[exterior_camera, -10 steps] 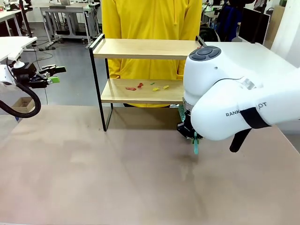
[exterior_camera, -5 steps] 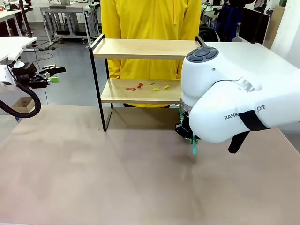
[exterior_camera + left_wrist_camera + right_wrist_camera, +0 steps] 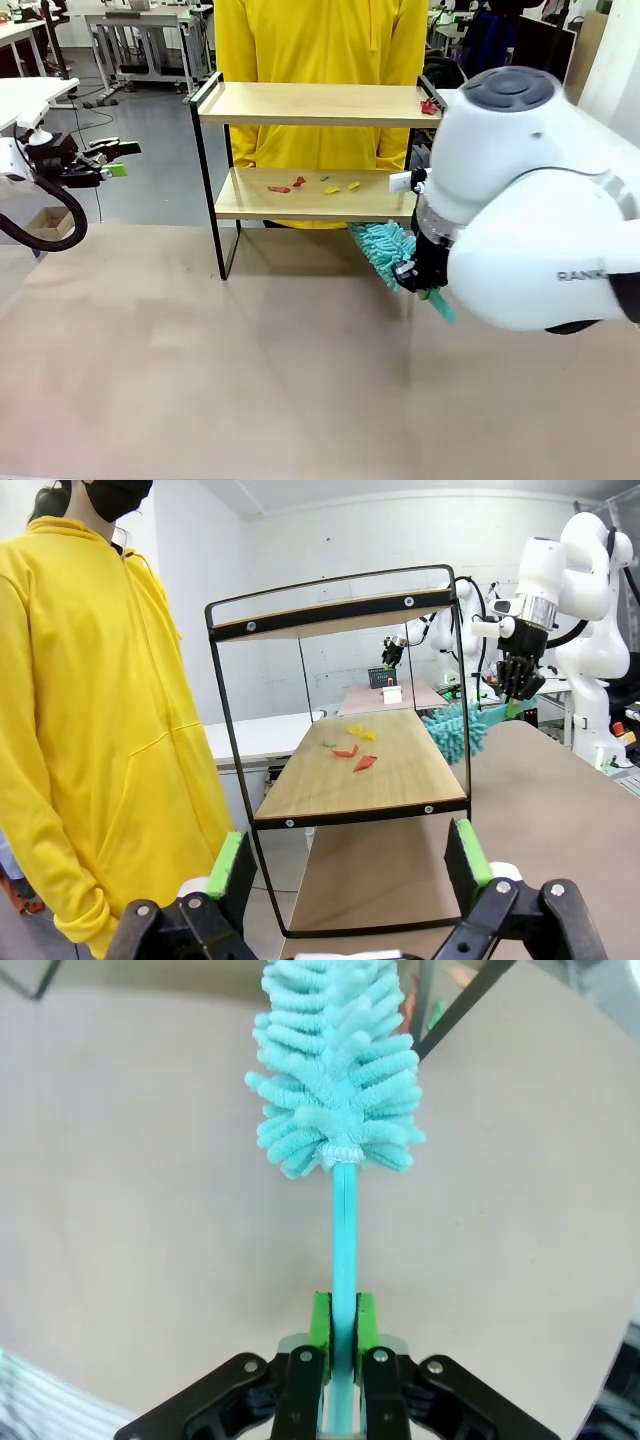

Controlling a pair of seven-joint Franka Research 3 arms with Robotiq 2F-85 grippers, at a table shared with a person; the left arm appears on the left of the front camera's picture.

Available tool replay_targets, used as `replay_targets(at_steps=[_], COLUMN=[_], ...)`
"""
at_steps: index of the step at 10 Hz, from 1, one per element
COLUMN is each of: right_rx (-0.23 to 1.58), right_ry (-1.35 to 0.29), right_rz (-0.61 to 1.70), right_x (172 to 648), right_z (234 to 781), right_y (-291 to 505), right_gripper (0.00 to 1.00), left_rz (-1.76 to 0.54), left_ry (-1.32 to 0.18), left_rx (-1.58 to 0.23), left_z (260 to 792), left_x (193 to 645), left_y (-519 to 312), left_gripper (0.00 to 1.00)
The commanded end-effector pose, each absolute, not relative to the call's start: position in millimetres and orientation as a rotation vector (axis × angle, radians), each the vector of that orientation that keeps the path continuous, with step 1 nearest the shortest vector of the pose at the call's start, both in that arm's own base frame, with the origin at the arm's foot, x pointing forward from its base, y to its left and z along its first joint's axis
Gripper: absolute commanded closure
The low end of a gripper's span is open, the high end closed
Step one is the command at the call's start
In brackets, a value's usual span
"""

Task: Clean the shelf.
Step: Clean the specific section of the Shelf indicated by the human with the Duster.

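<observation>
Shelf (image 3: 310, 103) beyond duster (image 3: 380, 245) in right gripper (image 3: 340, 1325)

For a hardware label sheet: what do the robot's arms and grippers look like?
The right arm is a rounded white shell with a dark grey round cap and grey lettering, partly cut off. The left gripper and right gripper are black, with green finger pads. A thick black cable loops below the left wrist.

Glossy grey floor (image 3: 150, 140) at ten o'clock; white metal-legged workbenches (image 3: 140, 25) at eleven o'clock; plain white wall (image 3: 330, 535) at one o'clock.
</observation>
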State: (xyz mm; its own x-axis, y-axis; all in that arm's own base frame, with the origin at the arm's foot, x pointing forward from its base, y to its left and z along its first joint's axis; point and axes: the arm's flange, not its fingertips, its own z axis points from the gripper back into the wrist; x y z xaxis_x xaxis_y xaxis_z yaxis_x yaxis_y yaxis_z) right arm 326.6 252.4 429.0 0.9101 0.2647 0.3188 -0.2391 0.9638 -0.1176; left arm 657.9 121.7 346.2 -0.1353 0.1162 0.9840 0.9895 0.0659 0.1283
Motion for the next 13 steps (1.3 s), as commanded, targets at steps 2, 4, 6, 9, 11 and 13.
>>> replay_targets(at_steps=[2, 4, 6, 9, 11, 13], right_rx=[-0.038, -0.093, -0.097, -0.133, -0.162, -0.141], right_ry=[-0.226, -0.173, -0.102, -0.056, -0.096, -0.046], right_rz=[0.518, 0.701, 0.821, 0.964, 1.031, 0.945], right_x=[296.6, 261.0, 220.1, 181.8, 174.7, 174.5], right_z=[450.1, 473.1, 506.2, 534.4, 543.5, 534.3], right_y=[216.7, 197.5, 174.8, 147.6, 139.7, 150.0], right_gripper=[0.87, 0.87, 0.87, 0.87, 0.87, 0.87], left_rz=[-1.209, -1.209, -1.209, -1.209, -1.209, -1.209], left_ry=[-1.426, -1.426, -1.426, -1.426, -1.426, -1.426], left_rx=[-1.195, -1.195, -1.195, -1.195, -1.195, -1.195], left_z=[348.4, 348.4, 348.4, 348.4, 348.4, 348.4], left_x=[656.5, 656.5, 656.5, 656.5, 656.5, 656.5], left_y=[121.6, 121.6, 121.6, 121.6, 121.6, 121.6], left_gripper=[0.00, 0.00, 0.00, 0.00, 0.00, 0.00])
